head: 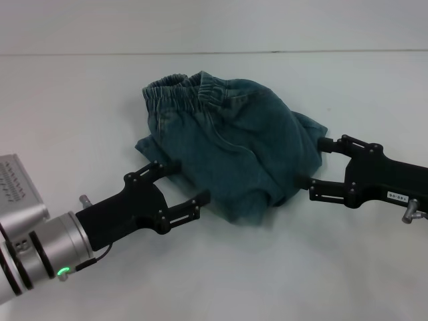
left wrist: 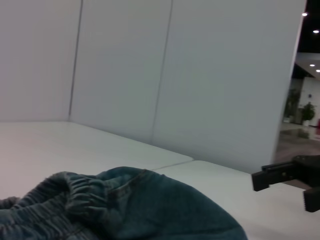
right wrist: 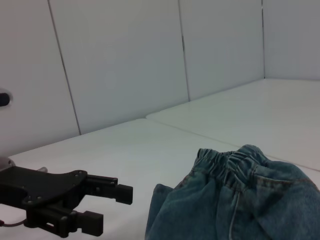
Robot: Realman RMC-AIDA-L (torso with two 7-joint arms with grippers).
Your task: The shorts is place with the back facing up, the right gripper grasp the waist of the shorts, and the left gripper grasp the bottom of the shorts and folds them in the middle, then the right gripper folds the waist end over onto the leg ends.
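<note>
The teal denim shorts (head: pixel 231 150) lie in a doubled-up heap in the middle of the white table (head: pixel 80 107). Their elastic waistband (head: pixel 175 93) is at the far left of the heap. My left gripper (head: pixel 189 180) is open at the heap's near-left edge, its fingers level with the cloth and holding nothing. My right gripper (head: pixel 318 162) is open at the heap's right edge, its fingertips close to the fabric and empty. The left wrist view shows the shorts (left wrist: pixel 150 210) low down, with a finger (left wrist: pixel 272 176) of the right gripper beyond. The right wrist view shows the shorts (right wrist: pixel 240 200) and the left gripper (right wrist: pixel 114 209).
White panel walls (left wrist: pixel 200 75) close off the far side of the table. A ribbed grey part of the robot (head: pixel 17 184) sits at the left edge of the head view. Bare table surface lies on every side of the shorts.
</note>
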